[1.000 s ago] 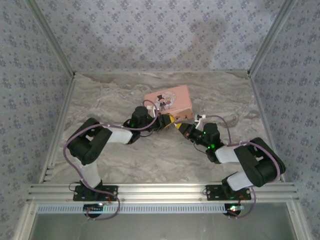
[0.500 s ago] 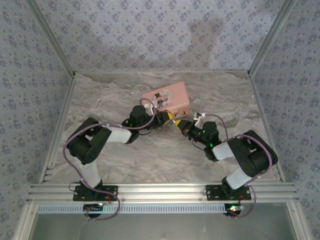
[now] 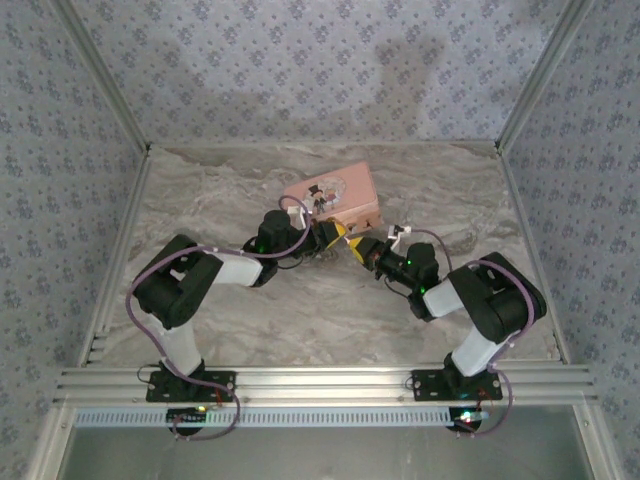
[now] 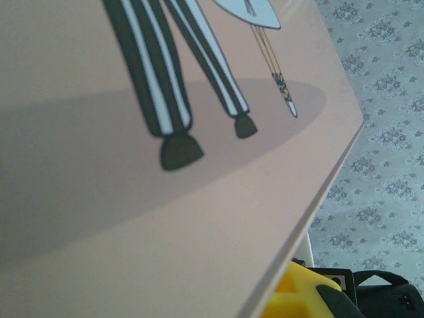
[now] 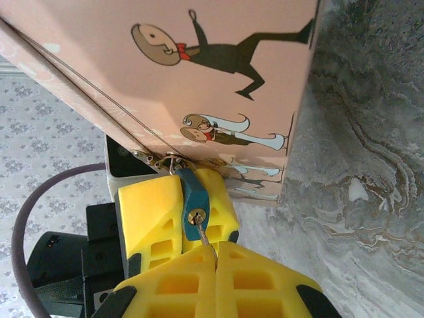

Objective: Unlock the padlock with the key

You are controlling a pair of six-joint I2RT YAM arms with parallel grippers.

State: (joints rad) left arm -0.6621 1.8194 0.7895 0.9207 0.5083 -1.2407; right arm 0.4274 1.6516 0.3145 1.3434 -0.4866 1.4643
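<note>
A teal padlock (image 5: pixel 193 204) hangs from the latch of a pink cartoon-printed box (image 5: pixel 218 79). My left gripper (image 5: pixel 179 215) is shut on the padlock, one yellow finger on each side of its body. A key (image 5: pixel 207 239) sticks into the brass keyhole at the padlock's end. My right gripper (image 5: pixel 215 255) is shut on the key, its yellow pads pressed together around the key's shank. In the top view the two grippers meet at the box's near right corner, left gripper (image 3: pixel 328 237) and right gripper (image 3: pixel 358 248) tip to tip. The left wrist view has the box lid (image 4: pixel 165 172) right against the lens.
The box (image 3: pixel 335 195) sits slightly askew at the middle back of the marble table (image 3: pixel 220 320). Patterned walls close in the back and both sides. An aluminium rail (image 3: pixel 320 385) runs along the near edge by the arm bases.
The box has turned a little counter-clockwise and shifted left. The right arm has folded its elbow in and pushed its wrist toward the padlock. The left gripper has stayed on the padlock.
</note>
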